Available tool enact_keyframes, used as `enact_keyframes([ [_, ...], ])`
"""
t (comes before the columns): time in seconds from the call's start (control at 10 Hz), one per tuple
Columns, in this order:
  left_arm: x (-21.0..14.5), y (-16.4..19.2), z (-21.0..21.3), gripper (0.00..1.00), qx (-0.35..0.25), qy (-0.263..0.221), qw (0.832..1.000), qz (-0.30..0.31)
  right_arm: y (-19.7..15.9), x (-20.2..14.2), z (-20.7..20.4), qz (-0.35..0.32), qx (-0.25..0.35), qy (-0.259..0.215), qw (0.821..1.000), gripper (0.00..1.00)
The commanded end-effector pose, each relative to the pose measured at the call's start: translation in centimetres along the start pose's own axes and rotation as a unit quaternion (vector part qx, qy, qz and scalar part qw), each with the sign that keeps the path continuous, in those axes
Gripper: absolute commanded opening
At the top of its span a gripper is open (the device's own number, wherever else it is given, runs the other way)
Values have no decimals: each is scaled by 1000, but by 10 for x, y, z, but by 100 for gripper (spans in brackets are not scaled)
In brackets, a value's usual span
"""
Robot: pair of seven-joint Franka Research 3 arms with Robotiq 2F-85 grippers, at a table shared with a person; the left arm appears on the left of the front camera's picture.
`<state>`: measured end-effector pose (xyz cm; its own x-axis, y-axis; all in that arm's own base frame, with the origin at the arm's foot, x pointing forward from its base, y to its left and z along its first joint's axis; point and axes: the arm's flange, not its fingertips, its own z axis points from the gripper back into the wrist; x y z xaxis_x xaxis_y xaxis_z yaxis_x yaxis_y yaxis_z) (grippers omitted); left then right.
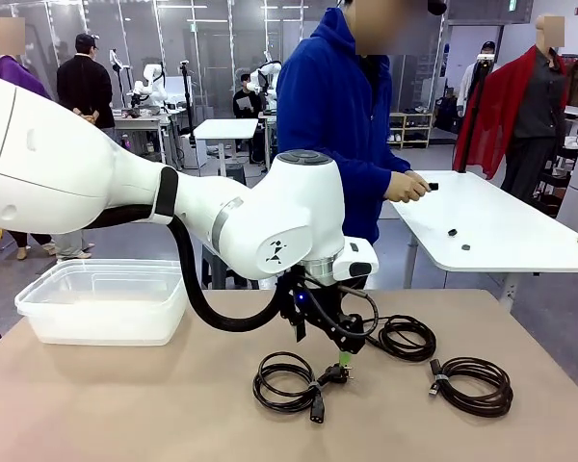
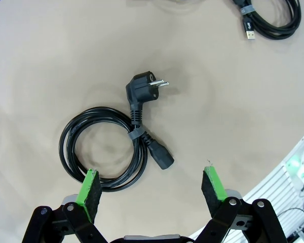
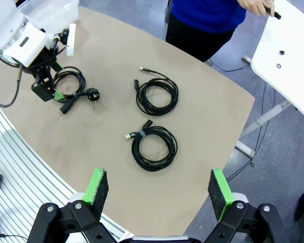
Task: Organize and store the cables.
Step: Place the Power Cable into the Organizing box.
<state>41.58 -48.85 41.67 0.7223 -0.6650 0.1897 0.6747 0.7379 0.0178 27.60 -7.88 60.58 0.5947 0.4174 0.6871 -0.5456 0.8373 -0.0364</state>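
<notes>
R gripper (image 3: 159,185): nearest the robot's side, high over the table edge. Jaws wide apart, nothing between the green pads. Well clear of all cables.
Table (image 1: 125,404): tan top, carries 3 coiled black cables and a bin.
USB coil (image 3: 153,148): near-right area in front view (image 1: 472,385). Lies flat, tied w/ a grey strap, metal-tipped connector sticks out of the loop. Also at top right corner of L wrist view (image 2: 276,17). Apart from the other coils.
Power-cord coil (image 2: 104,149): near ctr of table (image 1: 287,380), flat, strapped at one side. Round mains plug (image 2: 142,86) and the block-type connector both lie just outside the loop.
L gripper (image 2: 152,185): low over the power-cord coil, arm reaches in from the left (image 1: 342,358). Jaws wide apart, holding nothing. One pad (image 2: 91,190) overlaps the coil's rim in wrist view; no contact.
Third coil (image 1: 405,337): flat, just behind the L gripper, right of ctr; thin lead trails to the left.
Bin (image 1: 39,308): clear plastic, far-left part of table, well apart from the cables.
Person (image 1: 337,106): stands beyond far edge, blue hooded top. Hand (image 1: 405,186) holds a small black item over a white table (image 1: 520,250) further back.
</notes>
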Motion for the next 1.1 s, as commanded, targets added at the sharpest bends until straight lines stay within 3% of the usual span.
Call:
enact_keyframes([
  [0.0,4,-6,2,100,3,14,1000,25,-1,-1,0,-1,1,-1,1000,100],
  [0.3,3,-6,-1,100,1,18,995,96,-1,-1,0,-1,1,-1,1000,100],
  [0.6,0,-15,-9,100,50,18,981,188,-1,-1,0,-1,1,-1,1000,100],
  [0.8,-2,-13,-16,100,18,8,960,279,-1,-1,0,-1,1,-1,1000,100],
  [1.0,-5,-11,-22,100,42,-1,942,332,-1,-1,0,-1,1,-1,1000,100],
])
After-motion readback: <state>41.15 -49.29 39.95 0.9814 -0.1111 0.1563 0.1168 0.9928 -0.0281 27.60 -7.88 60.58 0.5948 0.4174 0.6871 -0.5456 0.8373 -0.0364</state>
